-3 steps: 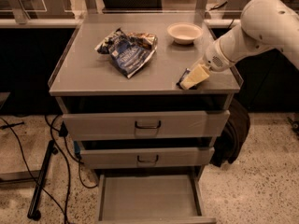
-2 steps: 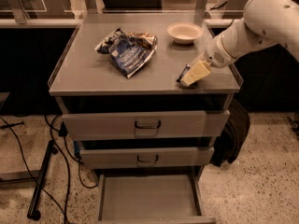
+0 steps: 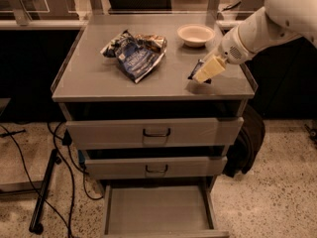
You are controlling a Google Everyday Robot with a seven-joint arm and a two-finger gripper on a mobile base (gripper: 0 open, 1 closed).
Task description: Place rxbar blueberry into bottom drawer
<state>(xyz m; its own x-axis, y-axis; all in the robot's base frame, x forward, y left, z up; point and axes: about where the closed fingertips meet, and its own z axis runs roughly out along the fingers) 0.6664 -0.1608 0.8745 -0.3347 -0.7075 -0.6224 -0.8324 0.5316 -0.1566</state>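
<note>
- Clearly, the step in hand was the pick-up. The cream-coloured gripper (image 3: 200,76) on the thick white arm (image 3: 267,24) was at the right of the frame. It tilted down just above the flat grey metal cabinet top (image 3: 94,78), right at the small flat dark blue rxbar blueberry (image 3: 194,71).
- The rxbar blueberry hung in the gripper just above the cabinet top near its front right corner. The gripper hid most of it, and only a dark edge showed to the left of and under the gripper.
- The gripper was closed and already had hold of the bar.
- In my judgement, such a thin wrapper on a flat top was easy to miss or to push away. The short straight lift proved the hold.
- The wide shallow grey bottom drawer (image 3: 156,209) stood pulled out at the lower middle of the frame. The two upper grey drawers (image 3: 153,133) with black handles were shut above it.
- A good path probably went forward past the front edge and then down, so that the arm would miss the handles.
- The small white bowl (image 3: 195,33) stood near, behind the gripper. The crumpled blue-and-silver chip bag (image 3: 136,53) lay well apart to the left. Neither needed to be touched.
- A release low over the drawer floor seemed safest.
</note>
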